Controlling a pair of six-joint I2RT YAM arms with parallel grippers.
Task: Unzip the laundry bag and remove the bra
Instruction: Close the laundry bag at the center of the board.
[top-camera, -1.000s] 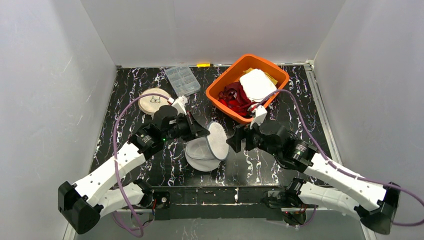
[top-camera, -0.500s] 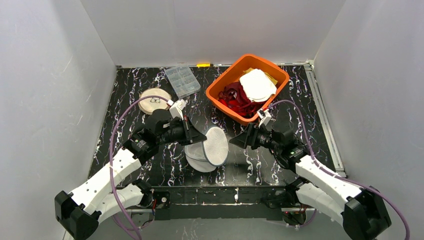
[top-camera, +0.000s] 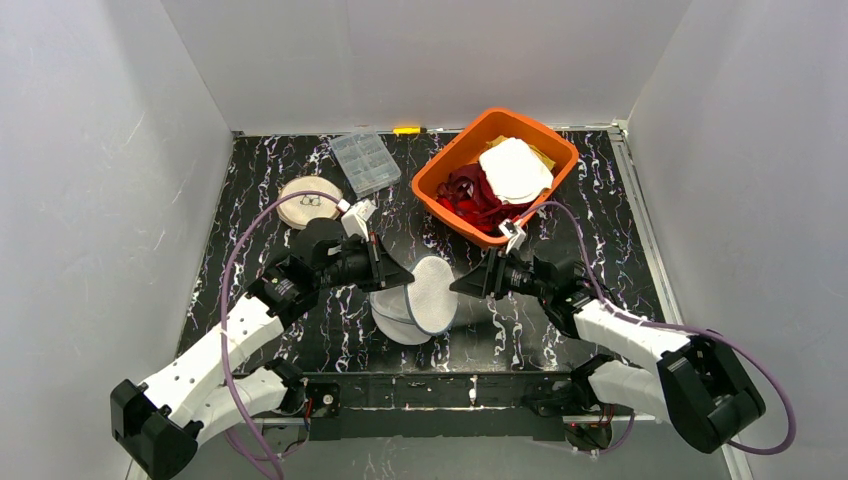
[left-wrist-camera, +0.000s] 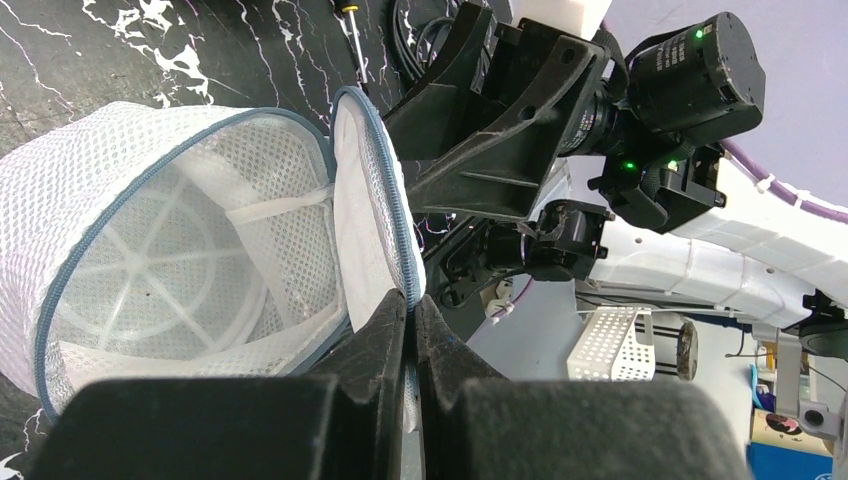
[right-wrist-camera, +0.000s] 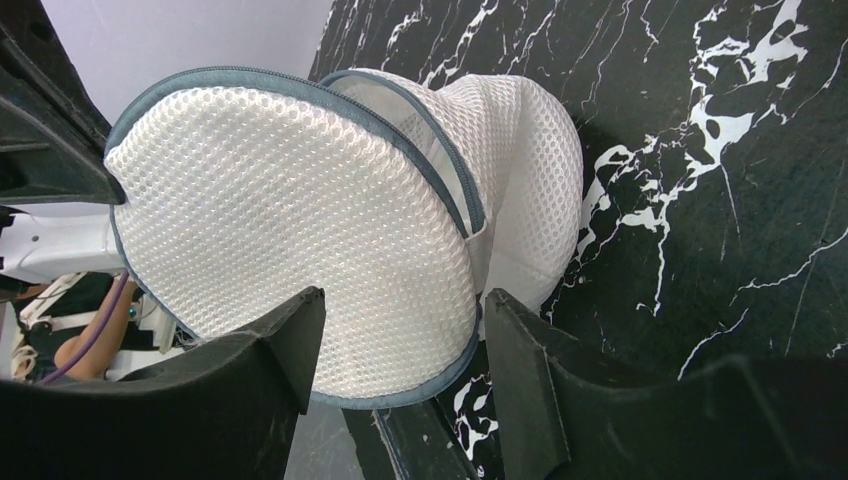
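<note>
Black marbled table (top-camera: 600, 200), white walls all round, and the laundry bag (top-camera: 405, 305) sits between your two arms. Its round flap (top-camera: 433, 293) stands up off the bag's right side, so the zip looks undone and the mouth gapes toward your left arm. Your left end effector (left-wrist-camera: 410, 300) is pressed together on the laundry bag, pinching the flap's blue zip edge. Your right end effector (right-wrist-camera: 402, 305) is spread just right of the bag, one finger either side of the flap's rim. Inside the bag you see white ribs and a band; whether that band is the bra cannot be told. Judged from this, the bag's mouth lies behind the flap from your right arm.
</note>
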